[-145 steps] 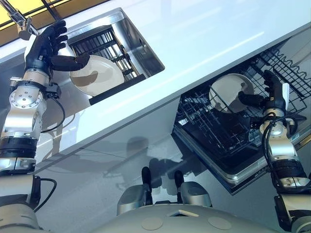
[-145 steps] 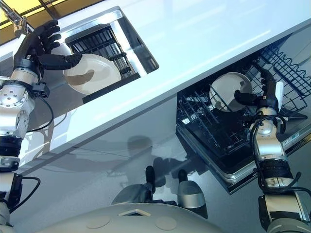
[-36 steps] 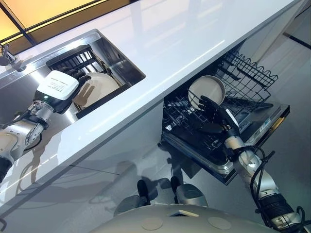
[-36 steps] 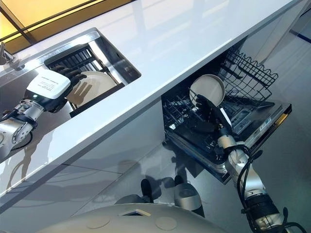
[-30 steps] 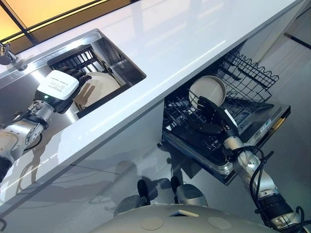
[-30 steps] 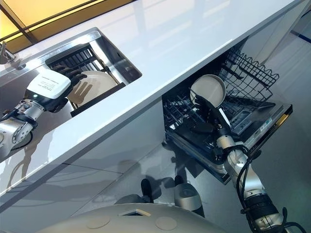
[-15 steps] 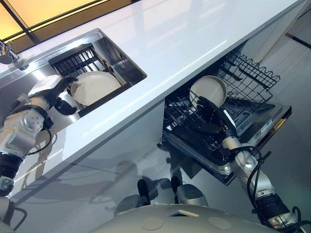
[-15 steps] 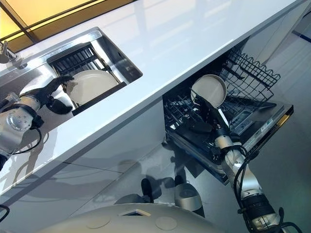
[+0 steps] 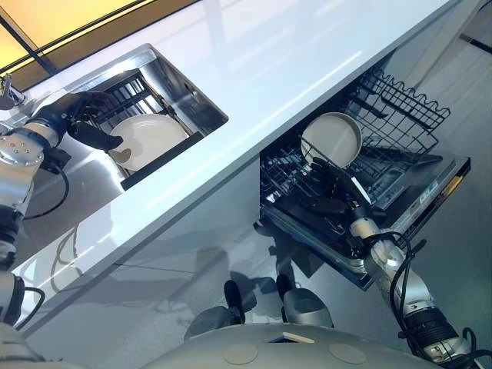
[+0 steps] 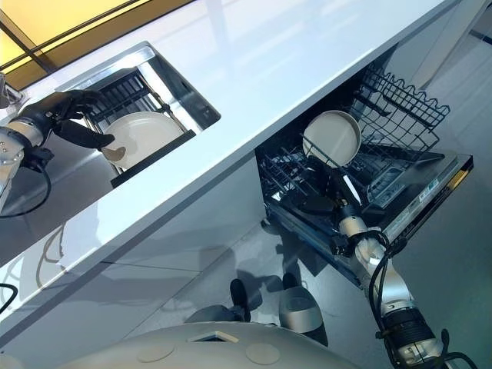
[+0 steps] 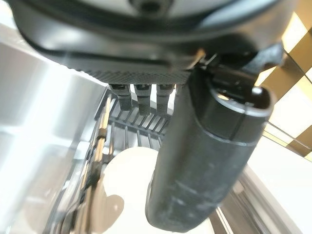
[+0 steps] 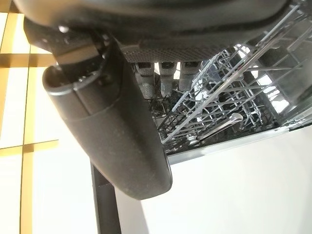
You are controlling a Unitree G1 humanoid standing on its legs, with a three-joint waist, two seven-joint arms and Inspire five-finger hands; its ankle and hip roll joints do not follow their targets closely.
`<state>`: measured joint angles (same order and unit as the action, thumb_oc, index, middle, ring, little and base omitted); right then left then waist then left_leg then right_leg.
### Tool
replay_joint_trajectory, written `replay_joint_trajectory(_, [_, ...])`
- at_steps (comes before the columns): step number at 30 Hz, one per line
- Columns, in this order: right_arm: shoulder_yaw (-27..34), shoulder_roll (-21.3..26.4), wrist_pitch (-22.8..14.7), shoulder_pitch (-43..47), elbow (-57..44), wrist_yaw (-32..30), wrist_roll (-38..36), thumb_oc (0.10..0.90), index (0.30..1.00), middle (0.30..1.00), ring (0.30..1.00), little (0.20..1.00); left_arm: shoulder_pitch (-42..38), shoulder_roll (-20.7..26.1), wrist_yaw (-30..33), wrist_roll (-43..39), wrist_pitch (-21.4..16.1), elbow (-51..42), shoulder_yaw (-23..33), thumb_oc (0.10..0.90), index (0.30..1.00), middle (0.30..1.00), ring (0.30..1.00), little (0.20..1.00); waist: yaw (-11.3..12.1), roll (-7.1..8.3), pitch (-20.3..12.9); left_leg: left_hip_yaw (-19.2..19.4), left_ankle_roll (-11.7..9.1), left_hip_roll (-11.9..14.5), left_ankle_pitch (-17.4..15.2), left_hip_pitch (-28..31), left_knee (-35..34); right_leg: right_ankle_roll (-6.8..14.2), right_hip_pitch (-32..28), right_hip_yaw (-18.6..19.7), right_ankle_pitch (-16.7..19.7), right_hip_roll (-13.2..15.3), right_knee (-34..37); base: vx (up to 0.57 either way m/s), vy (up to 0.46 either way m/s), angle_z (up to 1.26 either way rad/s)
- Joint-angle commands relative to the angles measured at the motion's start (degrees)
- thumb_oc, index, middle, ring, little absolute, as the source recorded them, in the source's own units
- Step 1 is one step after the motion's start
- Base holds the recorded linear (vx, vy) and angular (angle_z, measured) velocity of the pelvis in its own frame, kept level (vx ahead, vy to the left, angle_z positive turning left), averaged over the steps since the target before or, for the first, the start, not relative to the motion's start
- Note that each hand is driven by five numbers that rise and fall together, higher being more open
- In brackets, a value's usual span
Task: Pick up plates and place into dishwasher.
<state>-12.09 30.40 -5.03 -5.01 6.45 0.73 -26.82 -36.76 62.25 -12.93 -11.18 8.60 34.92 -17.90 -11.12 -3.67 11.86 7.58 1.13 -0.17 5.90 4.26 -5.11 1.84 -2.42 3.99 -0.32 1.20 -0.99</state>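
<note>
sink plate [image 9: 150, 137]: white, leaned in the black drainer [image 9: 131, 86] inside the sink [image 9: 188, 88], which is sunk into the desk [image 9: 269, 54] at its left end.
left hand [image 9: 68, 114]: held over the sink plate's edge, just above desk level. Fingers are spread and loosely bent, the thumb is pointed at the rim, nothing is gripped. Thumb-to-rim contact cannot be told.
racked plate [image 9: 332, 138]: stood upright in the lower rack [image 9: 288, 173], which is pulled out below the desk's front edge.
right hand [image 9: 332, 192]: set low in the lower rack, just beneath the racked plate, below the desk. Fingers are stretched out straight, nothing is held.
wire basket [image 9: 403, 108]: seen behind the racked plate, under the desk.
dishwasher door [image 9: 427, 201]: dropped open, below and in front of the desk.
step: judged as reach-and-grasp on the sink plate. One plate is already loaded, this one is not yet lifted.
next move: a firm pinch across the rim is called for, thumb on one face, fingers on the other. The sink plate is then to be lifted clear of the drainer bars and carried past the desk's front edge to a free slot.
risk: a glazed rim is likely slick, so a shallow pinch could let it be dropped.
</note>
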Motion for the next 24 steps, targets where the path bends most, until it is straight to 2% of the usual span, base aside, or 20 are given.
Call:
replay_joint_trajectory(1, [1.84,2.95,-4.3,2.56,-6.69,0.36,0.24,0.8,0.9,0.9,0.9,0.9,-11.85,3.86,4.23,1.85,-2.63,2.45,-0.64,0.8,0.9,0.9,0.9,0.9,-1.62,-1.24,-1.53,0.31,2.25,-2.79,-8.88,1.24,3.59,4.09,4.26,-0.91,-2.72,-0.9,-6.72,0.05,0.009,-0.04])
replay_joint_trajectory(12, [2.06,4.45,-5.58,2.54,-6.51,0.46,0.26,0.8,0.9,0.9,0.9,0.9,-21.28,1.9,5.37,7.51,0.2,6.35,-9.96,0.8,0.9,0.9,0.9,0.9,-4.01,-0.87,1.53,1.48,2.63,-3.47,-9.52,-0.93,5.2,4.74,7.33,1.45,-1.55,-0.78,-7.72,0.04,0.027,-0.08])
replay_joint_trajectory(16, [1.94,4.99,-5.84,3.16,-6.4,0.0,0.3,0.8,0.9,0.9,0.9,0.9,-23.5,1.0,2.59,9.19,1.55,7.64,-12.81,0.8,0.9,0.9,0.9,0.9,-4.41,-0.77,2.62,1.3,2.71,-3.69,-9.52,-1.82,5.73,4.79,8.12,2.25,-1.12,-0.86,-7.9,0.01,0.023,-0.07])
replay_joint_trajectory(22, [2.86,6.27,-5.55,4.03,-6.94,-0.24,0.13,0.8,0.9,0.9,0.9,0.9,-23.89,1.06,-7.0,13.15,6.22,10.98,-16.74,0.8,0.9,0.9,0.9,0.9,-4.91,-0.83,4.42,0.94,2.77,-3.93,-9.4,-2.79,6.23,4.81,9.09,2.68,-0.39,-0.88,-7.89,0.0,0.033,-0.05])
replay_joint_trajectory(24, [3.01,6.43,-5.44,4.13,-6.9,-0.3,0.24,0.8,0.9,0.9,0.9,0.9,-23.67,1.46,-9.43,14.86,6.5,12.06,-17.52,0.8,0.9,0.9,0.9,0.9,-4.91,-0.9,4.66,0.93,2.81,-3.99,-9.38,-2.88,6.3,4.79,8.99,2.58,-0.37,-0.84,-7.67,0.0,0.0,0.0])
